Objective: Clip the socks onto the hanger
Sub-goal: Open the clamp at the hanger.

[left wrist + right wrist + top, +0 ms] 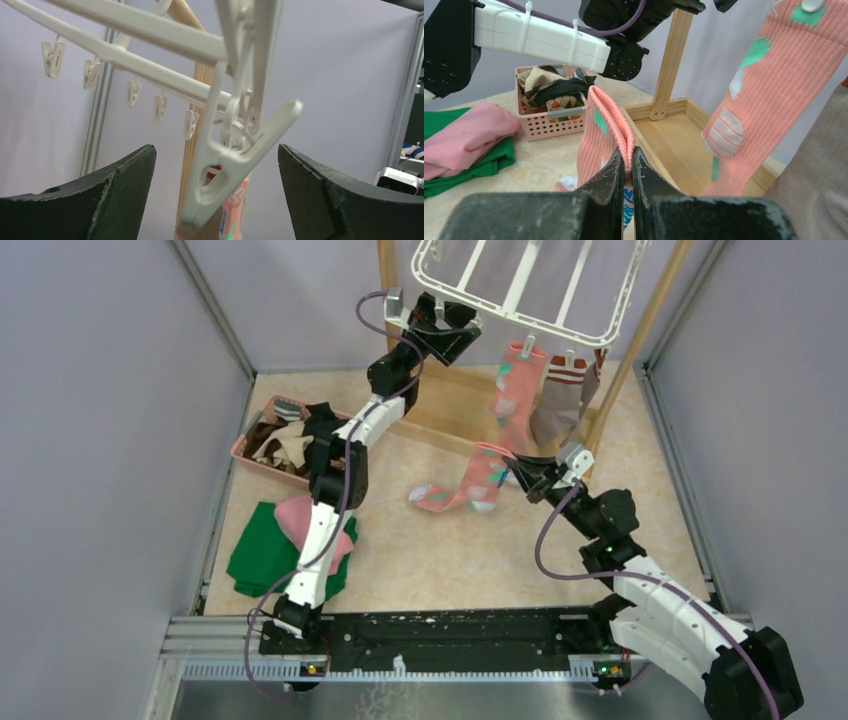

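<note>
1. Salmon-pink sock [468,486]: its folded cuff is pinched in the right gripper [520,472], whose jaws are closed tight on it. The rest droops left toward the table [450,560]. In the wrist view the lower part is hidden behind the fingers [611,175].
2. The white hanger [530,290] is cut off at the top of the overhead view. 2 socks hang side by side from its near rim: a matching salmon one [518,390] and a grey-brown one [562,400] with a red-white striped cuff.
3. The left gripper [440,320] is up at the hanger's near-left corner, spread wide and gripping nothing. A white clip [240,160] hangs between its fingers, apart from both.
4. The left arm stretches up and forward. The right arm is bent low and reaches in toward the wooden stand [450,405].
5. A pink basket [250,445] of jumbled socks is partly hidden by the left arm.
6. A pink cloth [298,515] lies on a green cloth [262,550], partly under that arm.
</note>
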Tool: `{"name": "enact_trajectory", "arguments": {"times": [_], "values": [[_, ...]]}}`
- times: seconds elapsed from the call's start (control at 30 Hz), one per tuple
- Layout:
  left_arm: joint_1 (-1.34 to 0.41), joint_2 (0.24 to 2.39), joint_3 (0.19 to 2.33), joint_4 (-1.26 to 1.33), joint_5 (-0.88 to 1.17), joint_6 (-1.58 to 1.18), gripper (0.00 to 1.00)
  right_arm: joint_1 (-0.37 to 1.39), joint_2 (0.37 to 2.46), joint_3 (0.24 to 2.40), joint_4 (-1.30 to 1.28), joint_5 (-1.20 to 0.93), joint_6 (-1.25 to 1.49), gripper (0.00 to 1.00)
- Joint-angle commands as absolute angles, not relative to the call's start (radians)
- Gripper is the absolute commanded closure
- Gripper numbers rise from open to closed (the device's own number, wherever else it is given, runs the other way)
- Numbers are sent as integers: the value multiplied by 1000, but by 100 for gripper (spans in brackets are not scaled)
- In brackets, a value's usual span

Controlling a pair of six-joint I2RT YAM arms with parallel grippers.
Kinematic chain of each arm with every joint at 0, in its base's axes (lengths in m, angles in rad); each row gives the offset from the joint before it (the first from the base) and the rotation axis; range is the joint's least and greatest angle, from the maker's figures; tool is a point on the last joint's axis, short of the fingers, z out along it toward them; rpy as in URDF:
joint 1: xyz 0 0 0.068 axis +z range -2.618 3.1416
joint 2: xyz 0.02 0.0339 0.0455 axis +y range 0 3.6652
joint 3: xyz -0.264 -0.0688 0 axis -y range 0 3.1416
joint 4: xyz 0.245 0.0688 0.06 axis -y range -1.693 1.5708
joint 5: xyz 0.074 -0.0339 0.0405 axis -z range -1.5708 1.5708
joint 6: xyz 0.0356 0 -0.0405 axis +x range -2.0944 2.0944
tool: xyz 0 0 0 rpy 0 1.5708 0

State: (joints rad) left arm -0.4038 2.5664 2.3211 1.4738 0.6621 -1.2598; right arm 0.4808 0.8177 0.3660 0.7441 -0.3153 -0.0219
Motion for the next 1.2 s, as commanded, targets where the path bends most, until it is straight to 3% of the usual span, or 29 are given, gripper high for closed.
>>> {"name": "enact_trajectory", "arguments": {"times": [0.0, 1.17], "values": [[-411, 2587, 2365, 1792, 634, -1283, 4, 476, 798, 360, 798, -323, -8, 100], [-434, 2557, 2413, 1792, 653, -1253, 18, 474, 796, 361, 785, -324, -7, 100]]}}
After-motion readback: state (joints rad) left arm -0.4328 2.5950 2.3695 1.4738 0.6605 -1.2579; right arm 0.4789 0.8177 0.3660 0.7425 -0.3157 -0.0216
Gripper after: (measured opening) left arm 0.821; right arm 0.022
